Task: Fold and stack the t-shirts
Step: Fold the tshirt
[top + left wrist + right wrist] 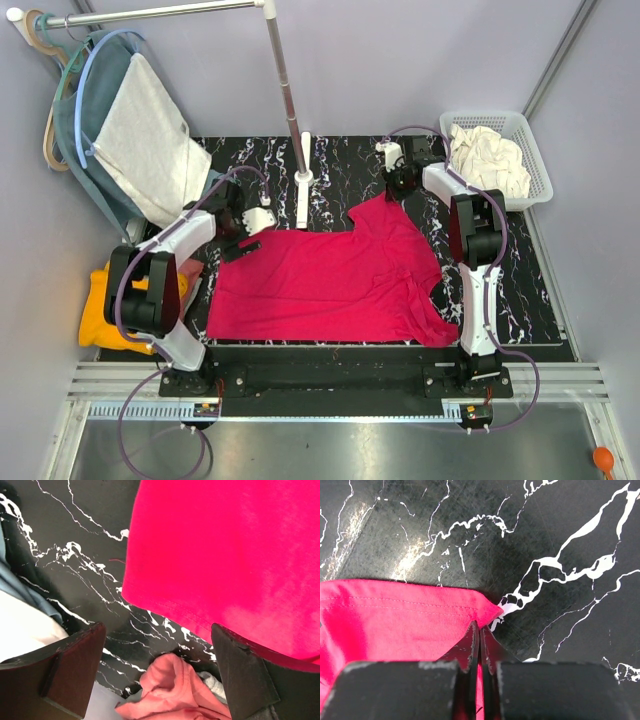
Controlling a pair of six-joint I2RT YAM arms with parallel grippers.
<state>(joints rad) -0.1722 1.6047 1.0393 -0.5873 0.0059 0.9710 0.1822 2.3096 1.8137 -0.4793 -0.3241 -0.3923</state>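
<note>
Right jaws: pressed shut on a corner of the crimson-pink shirt (395,625), at 1 o'clock.
Left jaws: held wide apart, nothing gripped, at 9 o'clock by the shirt's edge.
Shirt: laid flat in the middle of the counter (340,160).
Done: nothing seems folded yet.
Left to do: the cream-white shirt (490,160) is bunched in the basket (538,165) at 2 o'clock.

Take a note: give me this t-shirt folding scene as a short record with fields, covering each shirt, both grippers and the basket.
surface: black marbled table
crimson t-shirt: spread flat, unfolded
right gripper: shut on the crimson t-shirt's far corner
left gripper: open, empty, over the shirt's left edge
basket: far right, holds the crumpled cream-white t-shirt
orange-yellow t-shirt: heaped left of the left arm
dusty pink t-shirt: bunched below the left gripper
</note>
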